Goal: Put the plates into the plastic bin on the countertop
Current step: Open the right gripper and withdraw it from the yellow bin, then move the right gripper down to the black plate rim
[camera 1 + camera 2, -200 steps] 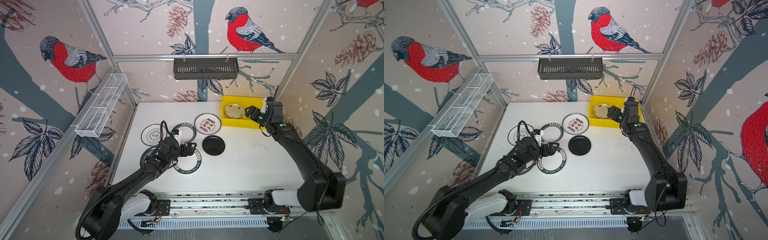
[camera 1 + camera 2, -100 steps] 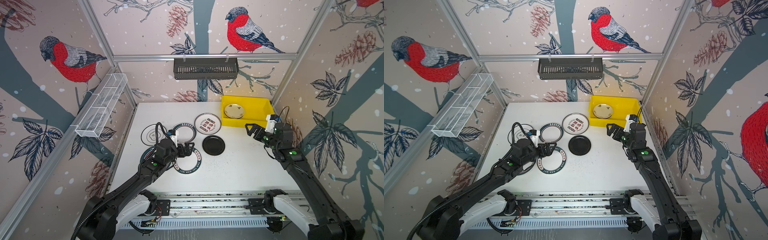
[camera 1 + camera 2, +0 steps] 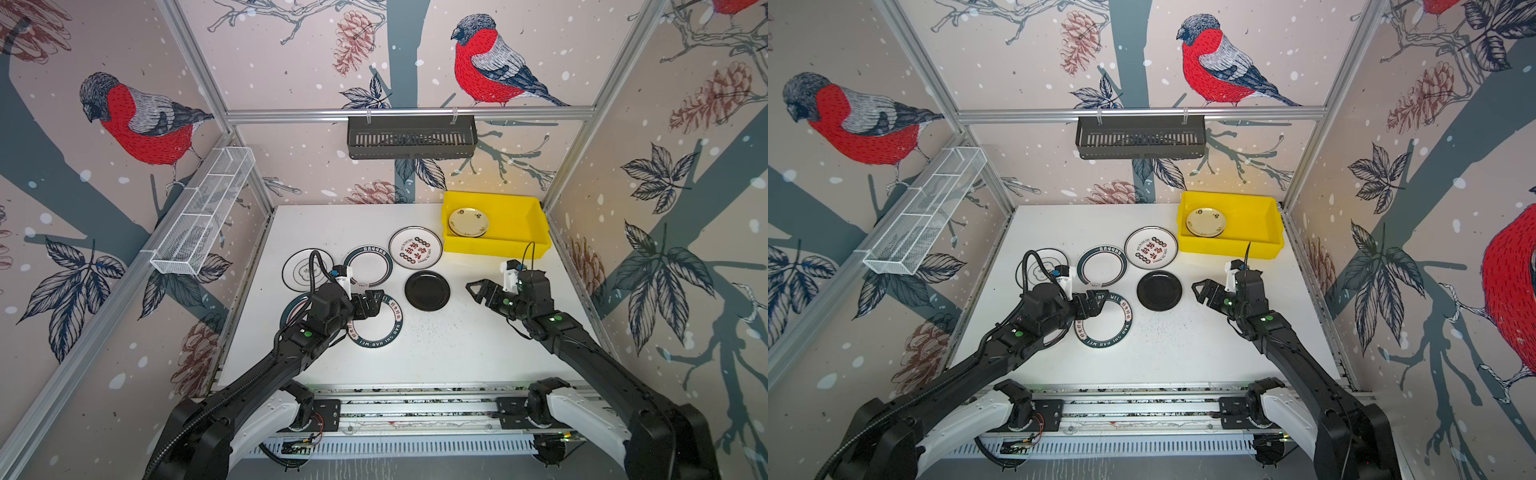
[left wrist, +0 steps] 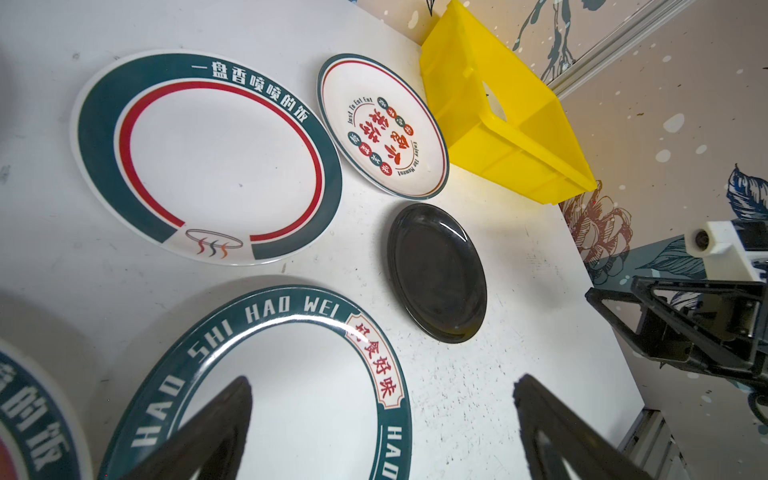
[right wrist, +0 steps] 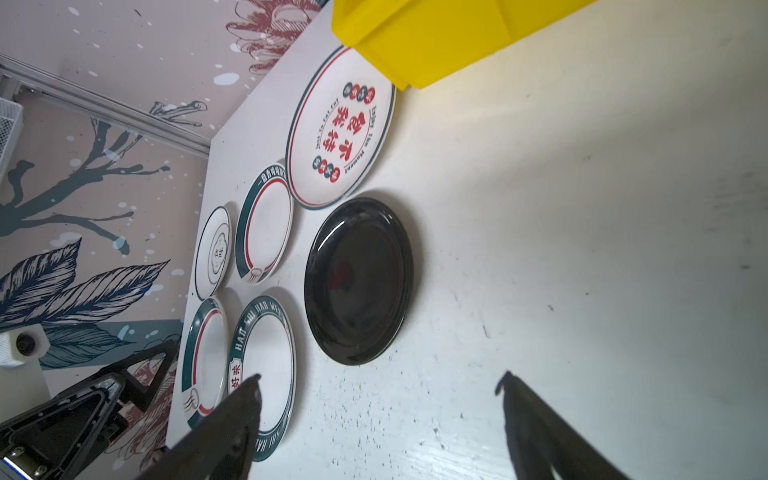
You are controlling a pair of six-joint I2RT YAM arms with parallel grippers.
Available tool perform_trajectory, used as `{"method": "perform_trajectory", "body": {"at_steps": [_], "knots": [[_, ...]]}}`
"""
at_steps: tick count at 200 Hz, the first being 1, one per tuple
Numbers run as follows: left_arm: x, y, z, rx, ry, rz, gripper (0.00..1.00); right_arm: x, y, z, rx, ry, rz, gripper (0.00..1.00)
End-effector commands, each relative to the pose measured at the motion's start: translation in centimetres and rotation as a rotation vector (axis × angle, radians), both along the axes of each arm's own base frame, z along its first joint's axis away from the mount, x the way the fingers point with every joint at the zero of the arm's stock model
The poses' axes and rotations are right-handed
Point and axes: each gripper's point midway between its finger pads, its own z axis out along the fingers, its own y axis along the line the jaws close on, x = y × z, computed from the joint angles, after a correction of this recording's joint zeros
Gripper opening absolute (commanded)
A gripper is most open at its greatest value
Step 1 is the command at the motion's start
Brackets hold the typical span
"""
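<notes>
Right wrist: black plate point(image 5: 359, 280) ahead of the right claw point(image 5: 380, 377) (jaws spread)

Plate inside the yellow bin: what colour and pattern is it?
The plate is cream with a few small dark floral-looking motifs; clearest in a top view.

The bench point(image 3: 457, 353) carries three green-rimmed plates point(image 3: 368, 266), one red-lettered plate point(image 3: 415, 247), one black plate point(image 3: 427, 290), one white plate point(image 3: 297, 270) and one yellow bin point(image 3: 494, 246) holding cream plates point(image 3: 468, 221), count unclear.
</notes>
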Motion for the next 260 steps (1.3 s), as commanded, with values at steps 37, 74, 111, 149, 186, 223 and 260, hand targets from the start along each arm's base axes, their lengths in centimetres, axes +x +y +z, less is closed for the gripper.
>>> {"method": "perform_trajectory", "body": {"at_steps": [37,74,111,149,186,223,260], "knots": [[0.1,0.0,-0.6,-0.009,0.017,0.008,0.97,1.5,3.9,-2.1,0.053,0.016,0.103,0.72],[0.1,0.1,-0.8,-0.010,0.022,0.010,0.97,2.1,4.6,-4.9,0.034,0.073,0.117,0.56],[0.2,0.1,-1.0,-0.008,0.028,0.012,0.97,2.3,5.1,-6.8,0.006,0.116,0.135,0.46],[0.3,0.2,-1.1,-0.007,0.027,0.016,0.97,2.7,5.7,-7.5,-0.022,0.130,0.148,0.44],[0.3,0.3,-1.1,0.004,0.021,0.020,0.97,3.0,5.7,-8.6,-0.082,0.142,0.143,0.40],[0.3,0.4,-0.9,-0.001,0.014,0.024,0.97,3.0,6.1,-9.3,-0.084,0.159,0.145,0.35],[0.1,0.5,-0.8,-0.008,0.011,0.023,0.97,3.1,6.7,-9.4,-0.102,0.160,0.153,0.31]]}}
